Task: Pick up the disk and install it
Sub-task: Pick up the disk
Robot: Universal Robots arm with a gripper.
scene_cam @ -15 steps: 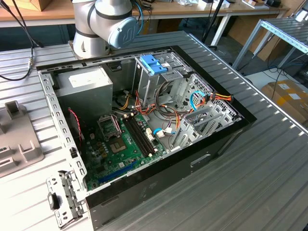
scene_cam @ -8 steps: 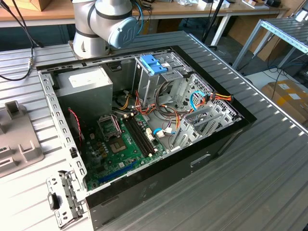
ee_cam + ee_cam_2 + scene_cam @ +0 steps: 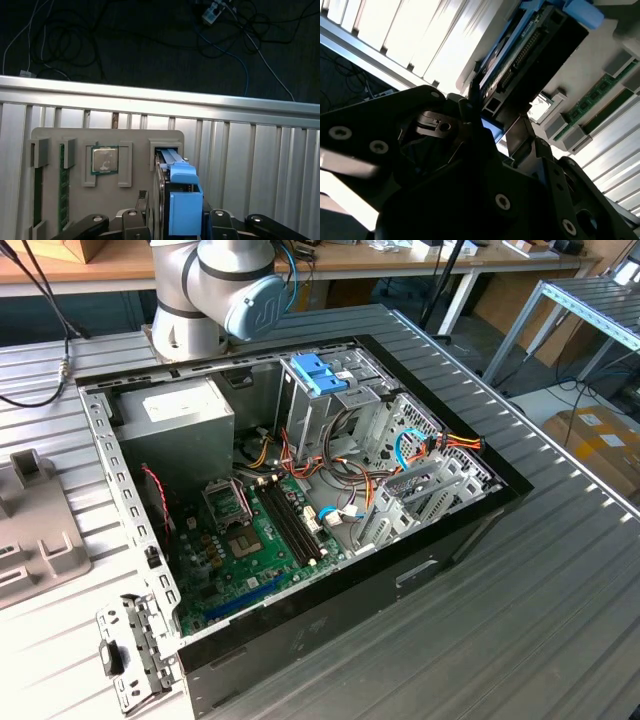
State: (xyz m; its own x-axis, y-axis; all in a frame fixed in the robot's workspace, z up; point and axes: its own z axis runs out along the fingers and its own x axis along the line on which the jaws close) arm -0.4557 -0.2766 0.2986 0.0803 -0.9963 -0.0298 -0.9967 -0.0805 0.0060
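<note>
Currently the gripper (image 3: pixel 174 212) is part open with the disk (image 3: pixel 182 180) between its 2 fingers (image 3: pixel 143 202), 1 at each broad face; it is not gripped yet. The disk is stood on edge in a slot of the grey tray (image 3: pixel 135 137) on the ribbed table (image 3: pixel 250 145). Its far end is seated in the slot. This placing is judged deliberate: on edge, both flat faces are left free for the fingers.

A blue rail is seen along the narrow side turned toward the first wrist camera. The long axis is read as running from the slot toward the gripper; it is upright. In the second wrist view the connector end (image 3: pixel 522 57) is turned toward the gripper body.

A processor chip (image 3: pixel 105 160) and a memory stick (image 3: pixel 62 185) are held in neighbouring slots, apart from the disk.

The computer case (image 3: pixel 460 530) is laid open on its side, so the drive cage (image 3: pixel 320 375) is left reachable from above.
</note>
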